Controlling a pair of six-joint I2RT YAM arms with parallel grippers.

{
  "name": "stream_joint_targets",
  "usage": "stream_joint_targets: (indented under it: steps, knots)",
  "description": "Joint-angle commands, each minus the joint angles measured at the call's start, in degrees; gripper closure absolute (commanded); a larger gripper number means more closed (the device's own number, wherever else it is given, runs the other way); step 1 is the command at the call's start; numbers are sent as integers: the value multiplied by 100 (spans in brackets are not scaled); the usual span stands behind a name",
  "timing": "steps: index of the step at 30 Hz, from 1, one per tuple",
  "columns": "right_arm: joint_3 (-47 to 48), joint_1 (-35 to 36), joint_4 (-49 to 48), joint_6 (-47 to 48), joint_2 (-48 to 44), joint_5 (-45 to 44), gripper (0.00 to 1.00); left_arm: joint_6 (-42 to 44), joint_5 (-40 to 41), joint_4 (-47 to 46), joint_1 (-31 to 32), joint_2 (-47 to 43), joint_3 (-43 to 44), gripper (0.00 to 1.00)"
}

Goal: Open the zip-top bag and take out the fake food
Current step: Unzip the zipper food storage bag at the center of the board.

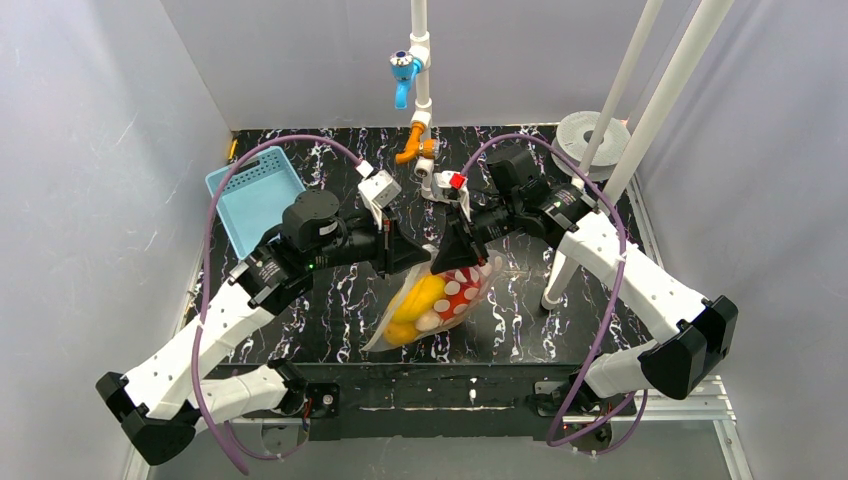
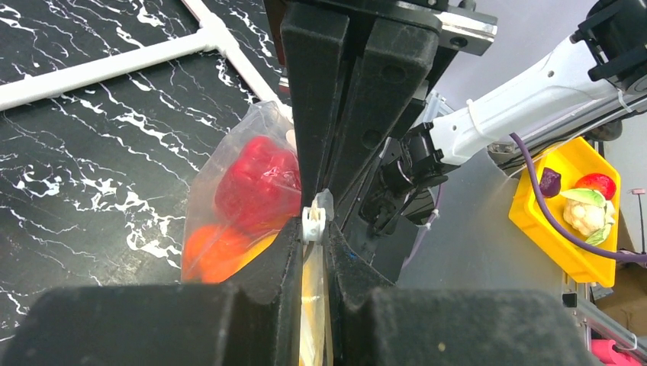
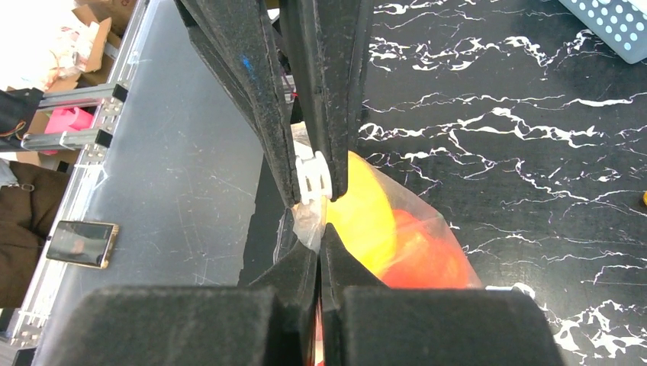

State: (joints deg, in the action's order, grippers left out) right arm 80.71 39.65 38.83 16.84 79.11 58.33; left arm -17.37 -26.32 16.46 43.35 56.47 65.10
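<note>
Both end effectors meet nose to nose over the middle of the bench (image 1: 330,310). The left end effector (image 1: 408,252) is clenched on the bag's (image 1: 465,295) white slider (image 2: 313,221). The right end effector (image 1: 455,250) pinches the bag's top edge beside it. The bag hangs toward the near edge with the food (image 1: 420,300) inside. Dark bench shows on both sides of it. A basket (image 1: 255,195) sits at the far-left corner, and a post (image 1: 558,272) stands to the right.

No legible text, labels, brands or numbers in any view. The only print is the white polka-dot pattern on the zip-top bag (image 1: 462,296), with no lettering. The small red patch (image 1: 457,181) above the bag is too small to read.
</note>
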Motion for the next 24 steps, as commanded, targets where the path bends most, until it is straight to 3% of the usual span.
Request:
stream_joint_targets:
  steps: [1, 12, 17, 21, 24]
  knots:
    - [38, -72, -143, -62, -100, -241, 99, 33, 165, 775, -19, 15, 285, 100]
    - [3, -65, -203, -134, -62, -140, 99, 193, 277, 1049, -20, 218, 444, 98]
    - [-12, -54, -157, -84, -80, -7, 99, 248, 268, 428, -20, -60, 138, 77]
    - [-25, -36, -147, -60, -80, 21, 99, 127, 316, -165, -13, -367, -170, 55]
    - [-23, -20, -137, -57, -72, 37, 99, 13, 364, -304, -14, -435, -215, 44]
